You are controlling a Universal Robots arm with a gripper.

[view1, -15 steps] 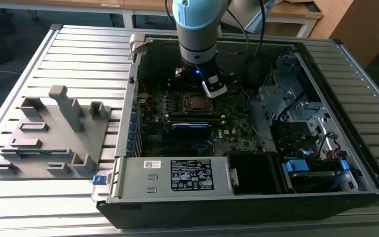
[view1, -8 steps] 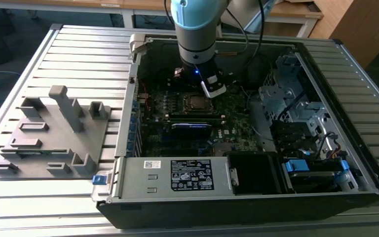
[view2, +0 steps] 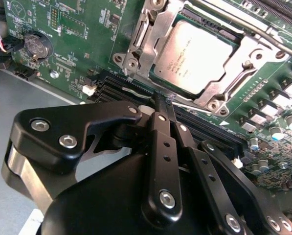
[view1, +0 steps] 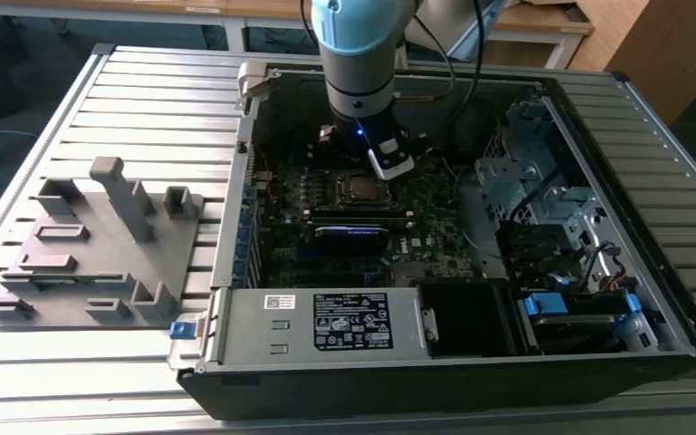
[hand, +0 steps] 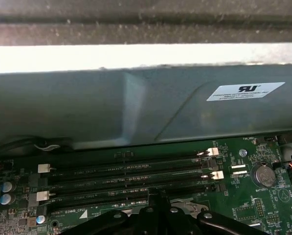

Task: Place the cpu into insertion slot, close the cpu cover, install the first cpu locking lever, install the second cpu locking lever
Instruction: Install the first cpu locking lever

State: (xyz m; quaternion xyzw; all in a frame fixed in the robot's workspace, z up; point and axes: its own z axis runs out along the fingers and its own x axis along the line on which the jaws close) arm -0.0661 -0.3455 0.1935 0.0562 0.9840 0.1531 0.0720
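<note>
Your silver-grey tubular arm (view1: pixel 361 54) hangs near vertical from twelve o'clock in the exterior view; its black metal gripper (view2: pixel 161 102) points down, fingertips pressed together.

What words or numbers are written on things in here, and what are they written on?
Little print here can be read for sure.
White sticker on the grey metal case wall: black print, too small to read.
Dull silvery-grey square cpu: faint lettering, too small to read.
Green circuit board: white "DELL"; other tiny white markings, mostly too small to read.
White label on the grey metal box: too small to read.
</note>
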